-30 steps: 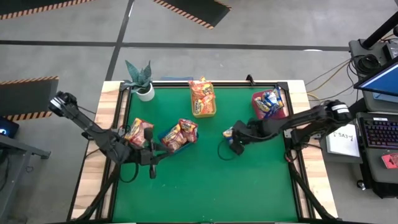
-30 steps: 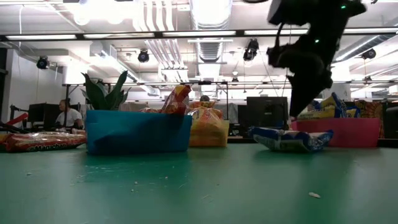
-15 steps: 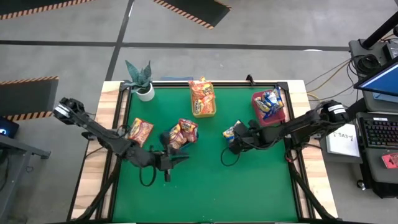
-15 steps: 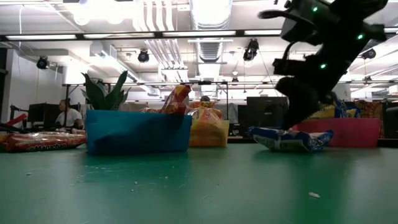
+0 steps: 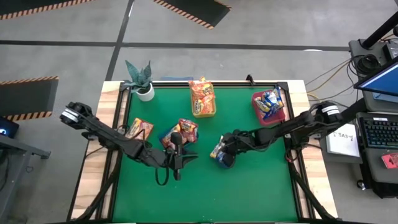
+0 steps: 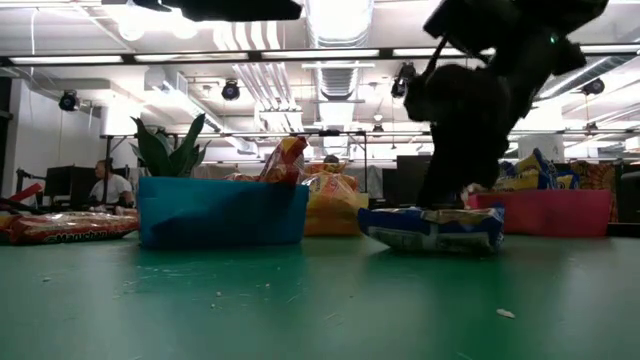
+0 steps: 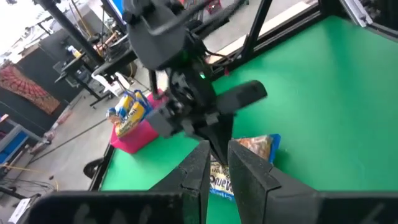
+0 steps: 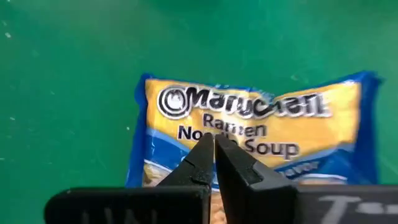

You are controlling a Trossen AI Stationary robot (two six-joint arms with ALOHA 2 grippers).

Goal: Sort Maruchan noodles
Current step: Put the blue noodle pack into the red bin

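Right gripper fingers pressed together, tips on blue-edged Maruchan packet lying flat mid-table; we see no grasp. Left gripper just left of it, near blue bin, fingers nearly together, holding nothing.

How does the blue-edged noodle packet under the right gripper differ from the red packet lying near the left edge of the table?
The blue-edged packet lies on the green mat near the table's middle, with the right gripper directly over it; the red packet lies near the left edge with no gripper on it. The first has blue borders around a yellow label, while the second is red-orange. Both are flat, rectangular packets outside any bin.
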